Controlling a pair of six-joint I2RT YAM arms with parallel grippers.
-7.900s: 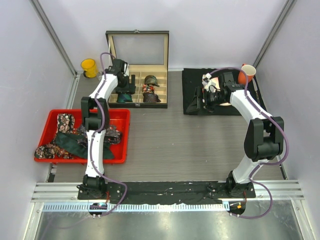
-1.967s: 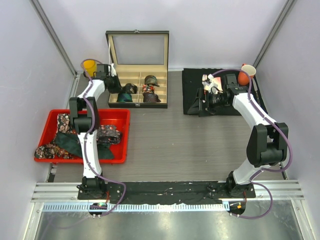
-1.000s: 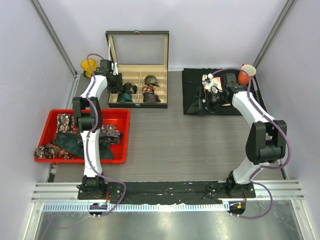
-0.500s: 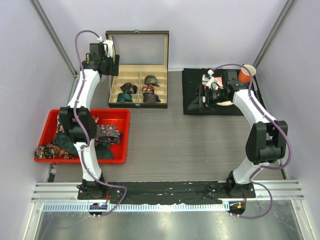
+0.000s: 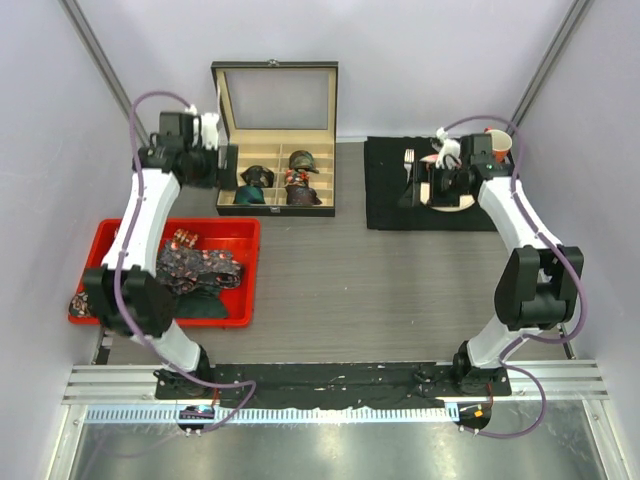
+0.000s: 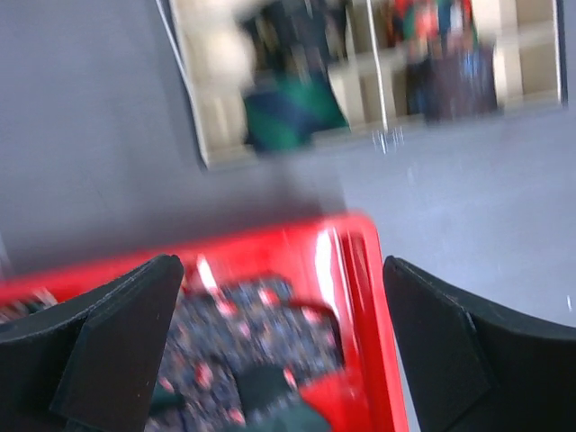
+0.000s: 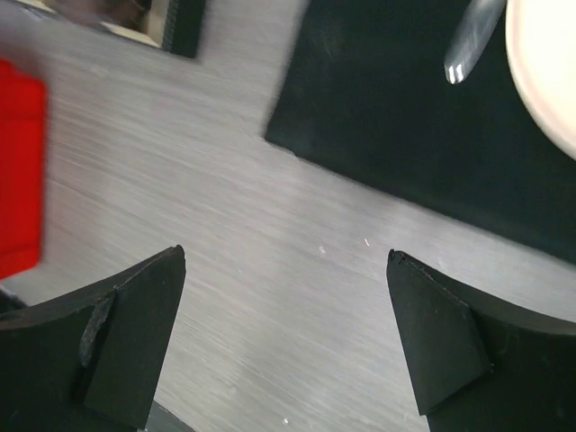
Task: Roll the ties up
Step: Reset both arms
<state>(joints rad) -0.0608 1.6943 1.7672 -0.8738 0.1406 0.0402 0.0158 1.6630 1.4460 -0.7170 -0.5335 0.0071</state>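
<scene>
Ties (image 5: 198, 266) are what our left claw (image 6: 281, 306) is after. Its jaws stand wide apart with nothing between them, raised above the table, and its blurred camera looks down on the heap of loose, flowered strips in the red tray (image 5: 228, 236). Our right claw (image 7: 286, 306) is likewise spread and empty, hanging over the black mat (image 5: 388, 205) near a white plate (image 7: 551, 72) and a fork (image 7: 470, 38).

From the left claw, the tray lies toward six o'clock and the open wooden box (image 5: 276, 211) toward three. Rolled coils (image 5: 300, 182) already sit in the box's compartments. On the table as a whole, the tray is at nine o'clock, the box at eleven and the mat at one, with an orange cup (image 5: 497, 142) at its far corner.

We judge that we are between ties, with some stowed and the heap waiting. The next move calls for lowering the left claw into the tray and taking one tie by an end without dragging its neighbours.

Our table (image 5: 350, 290) is grey wood-grain board. White walls (image 5: 420, 60) close it in, and aluminium rails (image 5: 570, 378) run along the near edge.
</scene>
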